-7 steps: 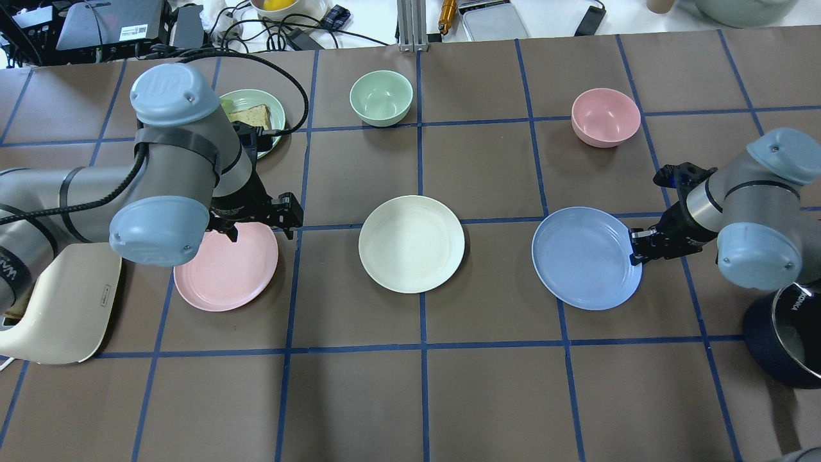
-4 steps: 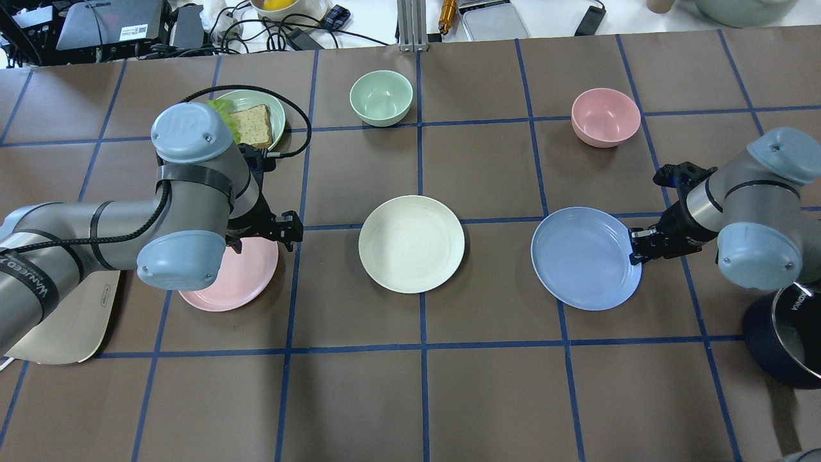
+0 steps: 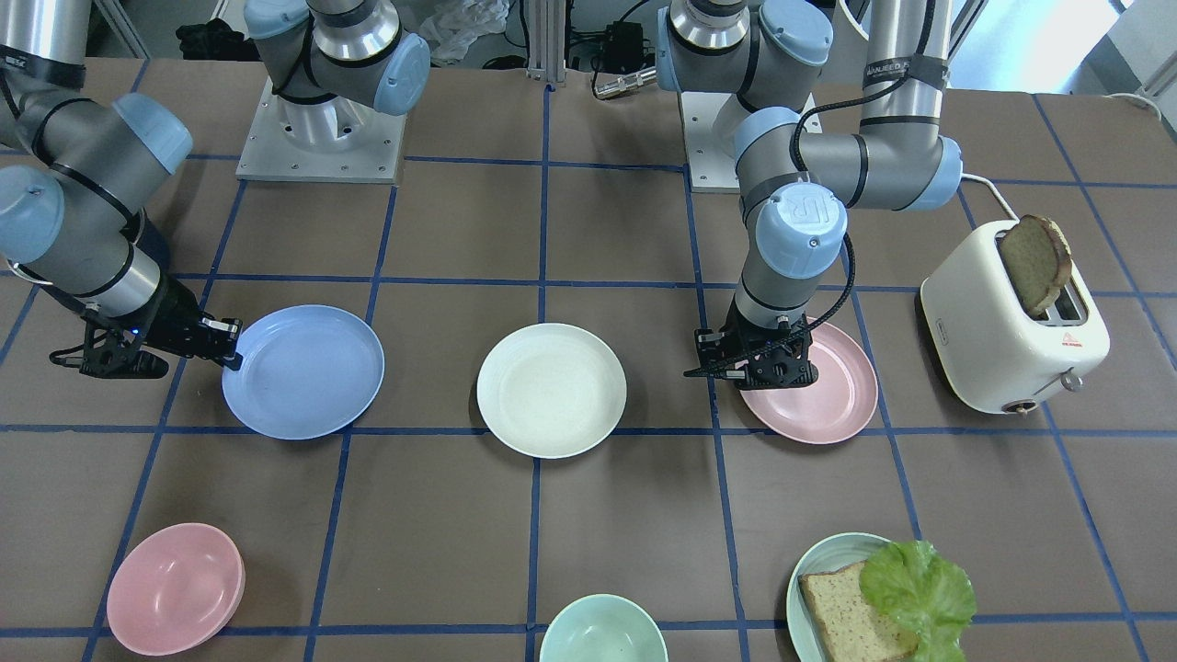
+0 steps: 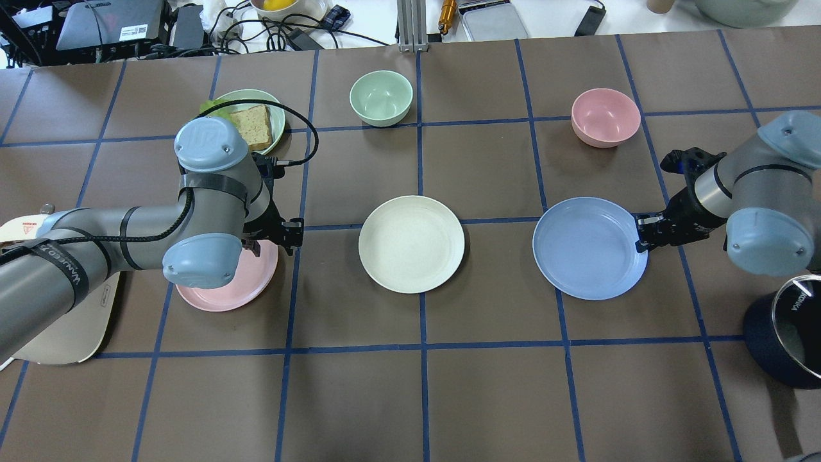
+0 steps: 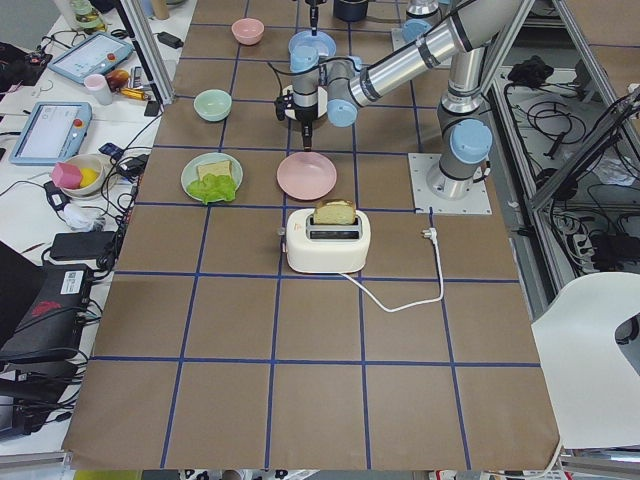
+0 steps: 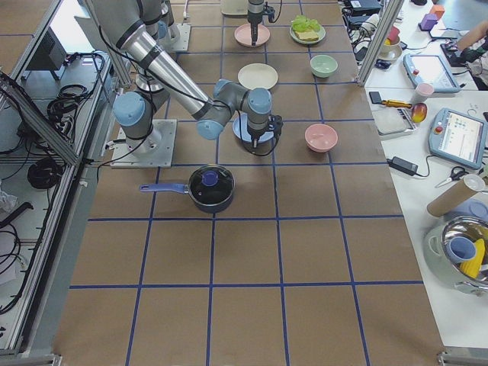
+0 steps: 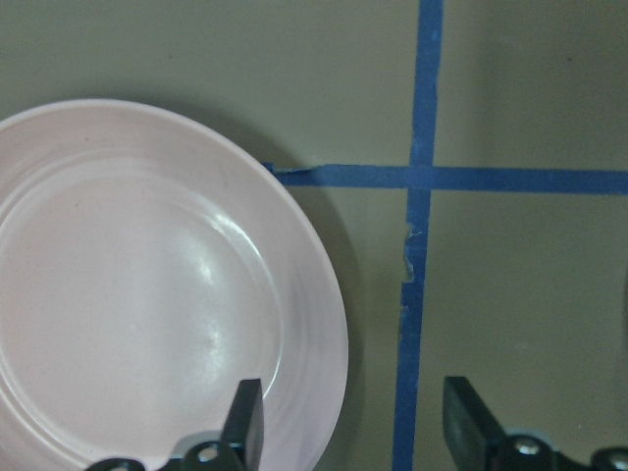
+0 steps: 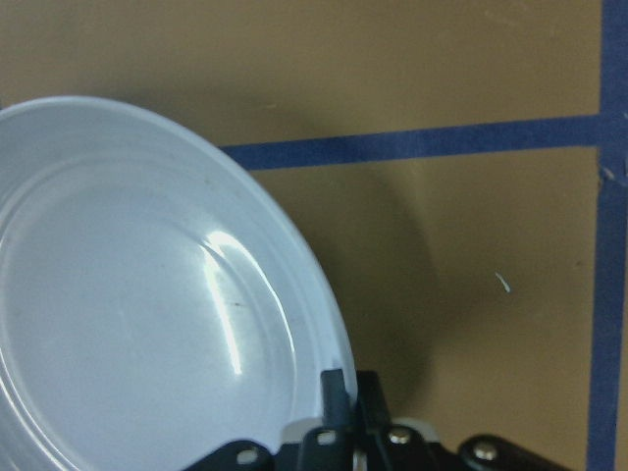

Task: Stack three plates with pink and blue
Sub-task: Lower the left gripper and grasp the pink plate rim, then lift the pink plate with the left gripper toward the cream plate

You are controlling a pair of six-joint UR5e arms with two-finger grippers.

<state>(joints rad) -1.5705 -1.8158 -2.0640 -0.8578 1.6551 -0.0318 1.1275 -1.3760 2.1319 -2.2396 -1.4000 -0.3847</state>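
The cream-white plate lies flat at the table's middle. The pink plate lies to its left, partly under my left arm. My left gripper is open and low over that plate's right rim. In the left wrist view one finger is over the pink plate and the other is outside it. My right gripper is shut on the right rim of the light blue plate. In the right wrist view the blue plate casts a wide shadow, so it is raised off the table.
A pink bowl and a mint-green bowl stand farther back. A teal plate with bread and lettuce is behind my left arm. A cream toaster holding bread is at the left. A dark pot is at the right.
My left arm has come down over the pink plate's right rim. My right gripper has raised the blue plate, which has shifted slightly back and right.
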